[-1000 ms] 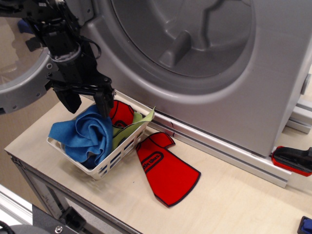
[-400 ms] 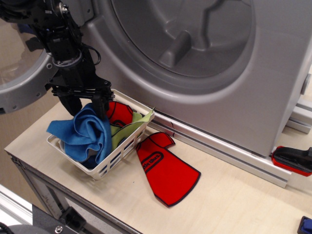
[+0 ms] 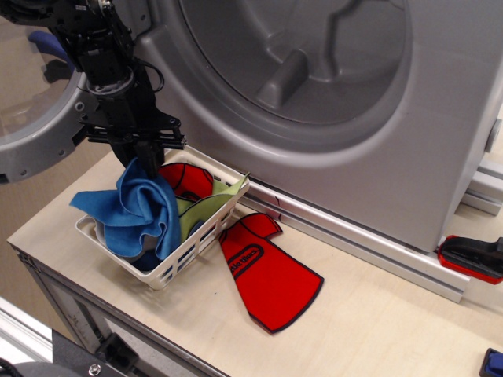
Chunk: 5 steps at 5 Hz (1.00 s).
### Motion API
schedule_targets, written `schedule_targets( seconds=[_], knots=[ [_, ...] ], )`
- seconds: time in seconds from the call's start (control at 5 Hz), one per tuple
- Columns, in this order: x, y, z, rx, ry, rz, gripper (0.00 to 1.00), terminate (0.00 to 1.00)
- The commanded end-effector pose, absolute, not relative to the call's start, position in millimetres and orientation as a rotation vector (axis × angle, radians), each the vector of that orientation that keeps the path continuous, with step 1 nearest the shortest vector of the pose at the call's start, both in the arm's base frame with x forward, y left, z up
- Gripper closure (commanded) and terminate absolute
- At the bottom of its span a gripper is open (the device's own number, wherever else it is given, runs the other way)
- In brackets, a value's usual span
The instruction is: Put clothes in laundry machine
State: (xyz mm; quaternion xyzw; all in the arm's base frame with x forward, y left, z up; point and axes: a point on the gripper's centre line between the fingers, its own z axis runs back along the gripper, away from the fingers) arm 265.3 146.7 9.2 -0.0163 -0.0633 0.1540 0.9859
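Note:
My black gripper (image 3: pixel 140 161) is shut on the top of the bright blue cloth (image 3: pixel 140 210) and holds it partly raised out of the white slotted basket (image 3: pixel 182 250). A lime green cloth (image 3: pixel 206 200) and a red black-edged mitt (image 3: pixel 187 180) lie in the basket beside it. A second red mitt (image 3: pixel 263 271) lies flat on the table right of the basket. The silver-grey laundry machine (image 3: pixel 440 118) stands behind, its round drum mouth (image 3: pixel 306 55) open. Its clear-window door (image 3: pixel 35 102) hangs open at the left, behind my arm.
The wooden table's front edge (image 3: pixel 118 314) runs close under the basket. A red and black object (image 3: pixel 471 257) lies at the machine's right foot. A small blue thing (image 3: pixel 493 363) shows at the bottom right corner.
The gripper has closed on the blue cloth and shifted a little. The cloth is pinched into a peak and hangs more out of the basket.

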Motion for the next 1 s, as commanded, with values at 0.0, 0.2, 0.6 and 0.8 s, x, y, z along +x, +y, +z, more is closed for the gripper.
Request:
schedule_targets(
  seconds=[0.0,0.2,0.6,0.8],
  knots=[
    [273.7,144.0,65.1,0.051,-0.331,0.301,1.00,0.00],
    [275.0,133.1,85.9,0.062,-0.385,0.270,1.00,0.00],
    [283.9,111.3,123.3,0.005,-0.477,0.245,1.00,0.00],
    [282.8,101.0,140.1,-0.036,-0.534,0.207,1.00,0.00]
  ],
)
